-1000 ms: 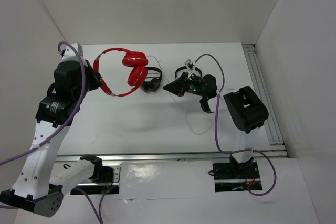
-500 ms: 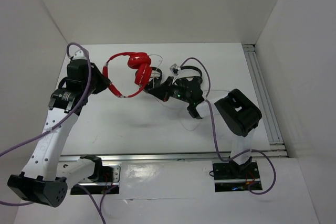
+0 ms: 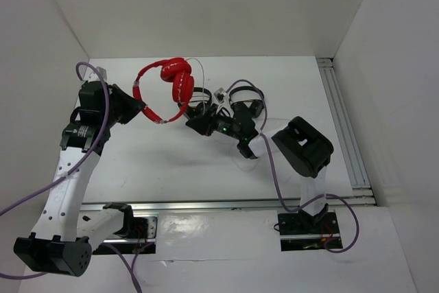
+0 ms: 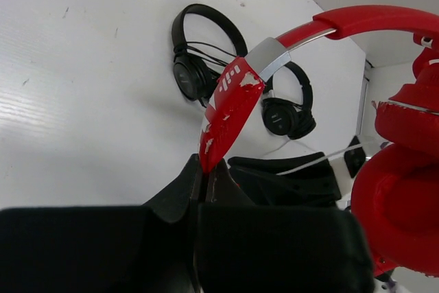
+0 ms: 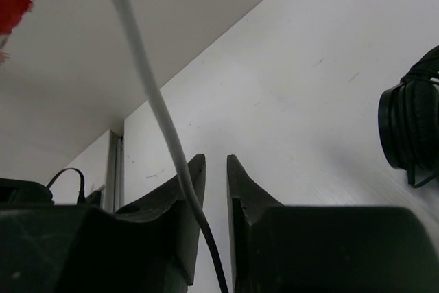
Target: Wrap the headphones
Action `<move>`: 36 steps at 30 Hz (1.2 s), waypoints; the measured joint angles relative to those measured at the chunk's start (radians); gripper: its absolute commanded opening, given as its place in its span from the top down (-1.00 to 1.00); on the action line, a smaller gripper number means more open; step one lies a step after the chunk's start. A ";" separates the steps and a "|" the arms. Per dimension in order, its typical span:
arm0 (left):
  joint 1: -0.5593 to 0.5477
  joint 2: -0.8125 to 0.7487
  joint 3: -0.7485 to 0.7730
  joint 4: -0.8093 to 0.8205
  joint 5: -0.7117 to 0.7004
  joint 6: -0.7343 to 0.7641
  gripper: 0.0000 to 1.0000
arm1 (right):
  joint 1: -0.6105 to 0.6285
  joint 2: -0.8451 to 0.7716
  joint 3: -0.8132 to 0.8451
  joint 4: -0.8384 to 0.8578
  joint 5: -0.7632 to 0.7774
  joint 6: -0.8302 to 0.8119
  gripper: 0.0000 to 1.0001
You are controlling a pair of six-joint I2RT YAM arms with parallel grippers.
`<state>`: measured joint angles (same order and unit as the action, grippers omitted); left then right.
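Observation:
The red headphones [image 3: 180, 84] hang in the air above the back of the table, earcups folded together. My left gripper [image 3: 140, 110] is shut on the lower end of their silver-edged headband [image 4: 230, 104], and one red earcup [image 4: 398, 217] fills the right of the left wrist view. Their thin white cable [image 5: 154, 94] runs down across the left finger of my right gripper [image 5: 215, 162] and drops behind the tips into the gap; the jaws stand slightly apart and do not pinch it. That right gripper [image 3: 192, 123] sits just below and right of the earcups.
Two small black headphones [image 3: 247, 101] [image 3: 199, 103] lie on the table behind the right gripper, one seen at the right edge of the right wrist view [image 5: 411, 132]. Loose cable trails on the table [image 3: 250, 166]. A metal rail [image 3: 339, 114] lines the right side.
My right arm has swung left, up to the red headphones, and its jaws have parted a little. The left arm has shifted the headphones to the right and turned them.

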<state>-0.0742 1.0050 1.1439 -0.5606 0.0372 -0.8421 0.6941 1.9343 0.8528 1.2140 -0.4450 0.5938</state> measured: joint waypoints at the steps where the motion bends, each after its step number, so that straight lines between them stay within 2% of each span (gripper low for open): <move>1: 0.001 -0.005 0.000 0.000 0.000 -0.003 1.00 | 0.005 0.004 0.000 -0.003 0.002 0.000 0.39; 3: 0.004 -0.016 0.001 0.000 -0.002 -0.011 1.00 | 0.010 0.015 0.000 -0.003 0.006 0.003 0.02; 6: 0.006 -0.023 0.002 -0.002 -0.006 -0.026 1.00 | 0.016 0.038 0.000 -0.001 0.010 0.004 0.02; 9: 0.014 -0.023 0.002 -0.004 -0.007 -0.030 1.00 | 0.017 0.059 -0.006 -0.001 0.015 0.010 0.11; 11: 0.021 -0.023 0.002 -0.011 -0.017 -0.032 1.00 | 0.017 0.060 -0.017 -0.001 0.019 0.006 0.45; 13: 0.027 -0.023 0.004 -0.026 -0.034 -0.040 1.00 | 0.017 0.060 -0.028 0.002 0.025 0.004 0.87; 14: 0.030 -0.023 0.006 -0.034 -0.043 -0.047 1.00 | 0.017 0.060 -0.032 -0.002 0.029 -0.002 1.00; 22: 0.045 -0.023 0.024 -0.105 -0.130 -0.135 1.00 | 0.041 0.053 -0.047 -0.076 0.122 -0.038 1.00; 26: 0.045 -0.023 0.024 -0.142 -0.165 -0.218 1.00 | 0.109 0.031 0.003 -0.253 0.265 -0.084 1.00; 30: 0.045 -0.023 0.023 -0.167 -0.206 -0.307 1.00 | 0.176 0.027 0.124 -0.444 0.393 -0.143 1.00; 36: 0.045 -0.019 0.003 -0.170 -0.227 -0.409 1.00 | 0.220 0.034 0.260 -0.621 0.458 -0.221 1.00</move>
<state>-0.0292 0.9863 1.1473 -0.7303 -0.1894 -1.2507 0.9146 1.9682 1.1126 0.5934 0.0128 0.3725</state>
